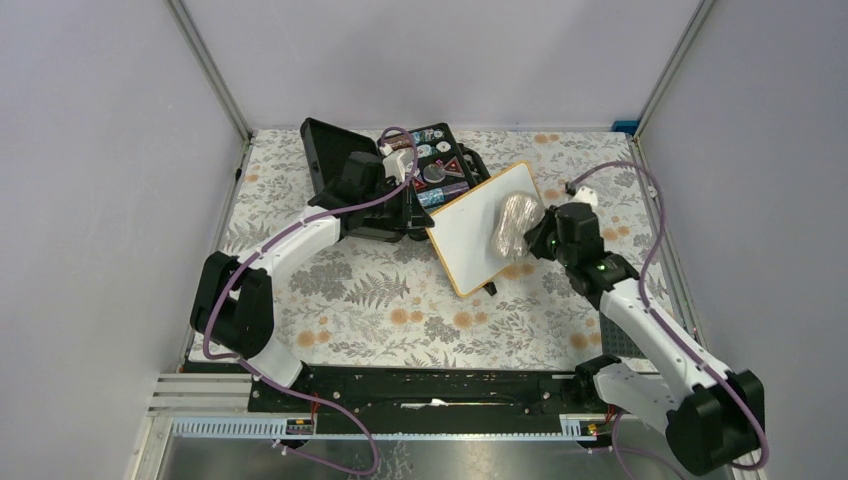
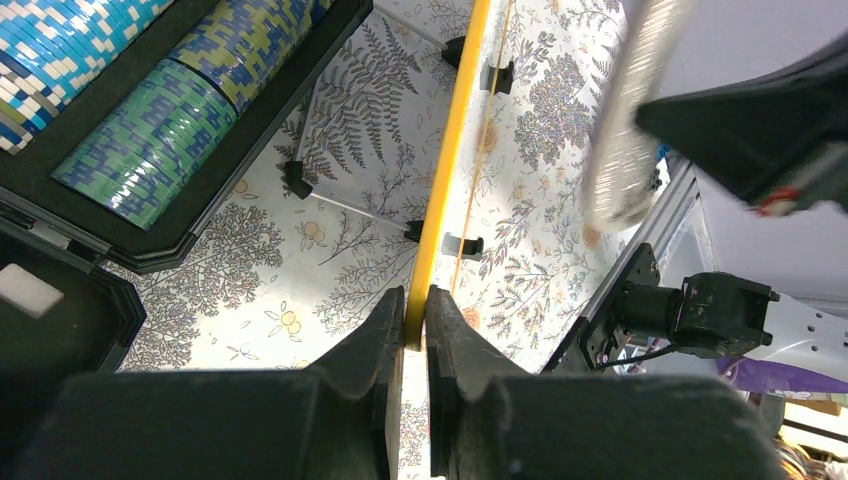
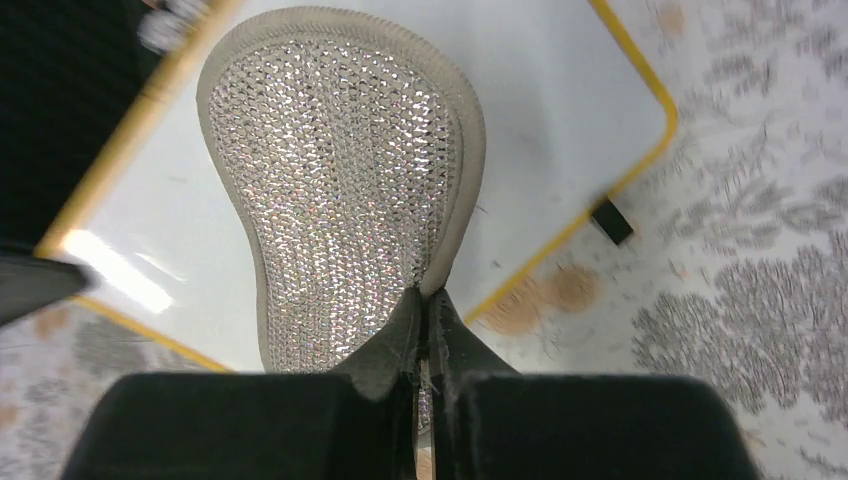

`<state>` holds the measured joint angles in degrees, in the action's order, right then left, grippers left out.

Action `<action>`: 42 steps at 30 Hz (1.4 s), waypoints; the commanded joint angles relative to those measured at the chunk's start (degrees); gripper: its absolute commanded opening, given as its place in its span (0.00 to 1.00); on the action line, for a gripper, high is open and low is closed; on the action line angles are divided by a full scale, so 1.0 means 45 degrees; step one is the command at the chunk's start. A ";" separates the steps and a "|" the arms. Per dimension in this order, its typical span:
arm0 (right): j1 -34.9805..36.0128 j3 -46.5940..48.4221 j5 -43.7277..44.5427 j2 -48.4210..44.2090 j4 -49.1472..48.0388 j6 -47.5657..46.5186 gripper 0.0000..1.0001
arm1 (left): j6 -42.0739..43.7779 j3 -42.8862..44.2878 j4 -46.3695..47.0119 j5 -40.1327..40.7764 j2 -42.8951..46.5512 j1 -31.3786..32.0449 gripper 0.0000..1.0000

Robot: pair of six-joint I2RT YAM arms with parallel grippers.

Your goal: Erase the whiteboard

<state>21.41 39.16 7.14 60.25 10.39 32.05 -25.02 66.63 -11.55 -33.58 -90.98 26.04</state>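
Note:
The whiteboard (image 1: 470,222) is white with a thin yellow-wood frame and small black feet, tilted up near the table's middle. Its face (image 3: 560,90) shows clean in the right wrist view. My left gripper (image 2: 416,310) is shut on the board's frame edge (image 2: 440,180), holding it edge-on; in the top view the left gripper (image 1: 418,212) sits at the board's left edge. My right gripper (image 3: 425,300) is shut on a silvery mesh sponge pad (image 3: 340,190) that is held clear of the board face; it also shows in the top view (image 1: 512,224) and in the left wrist view (image 2: 625,130).
An open black case (image 1: 420,165) with rows of blue and green chips (image 2: 150,130) stands behind the board at the back centre. The floral tablecloth (image 1: 380,300) covers the table. Metal enclosure posts stand at the back corners.

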 commanded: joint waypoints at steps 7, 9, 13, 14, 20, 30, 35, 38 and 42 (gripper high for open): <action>0.0265 0.1047 -0.3029 -0.0466 0.0532 -0.1011 0.00 | 0.0168 0.0208 0.0394 0.0714 0.0485 0.0014 0.11; 0.0662 0.0616 -0.3583 -0.0553 0.0397 -0.1328 0.00 | 0.0168 0.0209 0.0392 0.0720 0.0584 0.0014 0.17; 0.1811 -0.0070 -0.4221 -0.0974 0.0087 -0.1971 0.00 | 0.0224 0.0157 0.0383 0.0892 0.0795 0.0014 0.31; 0.2074 -0.0171 -0.4164 -0.1058 0.0197 -0.2043 0.00 | 0.0253 0.0137 0.0390 0.0951 0.0851 0.0014 0.34; 0.2488 -0.0593 -0.1502 -0.1731 0.1830 -0.0770 0.00 | 0.0486 0.0083 0.0390 0.1401 0.1249 0.0014 0.49; 0.2471 -0.1709 0.8951 -0.4488 0.6197 0.5206 0.00 | 0.0578 -0.0846 0.1236 0.3275 0.2901 0.0014 0.57; 0.2468 -0.2217 0.8098 -0.3390 0.5877 0.6307 0.03 | 0.0588 -0.1319 0.1797 0.3768 0.3610 0.0013 0.58; 0.2469 -0.2738 0.7927 -0.3091 0.5462 0.6853 0.10 | 0.0636 -0.1566 0.2068 0.4111 0.4019 0.0014 0.59; 0.2467 -0.3193 0.7638 -0.2990 0.4351 0.6262 0.12 | 0.0651 -0.1856 0.2374 0.4432 0.4458 0.0014 0.60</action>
<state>32.42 25.78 39.55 46.72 34.65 58.22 -22.92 59.20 -5.89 -16.80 -74.04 26.20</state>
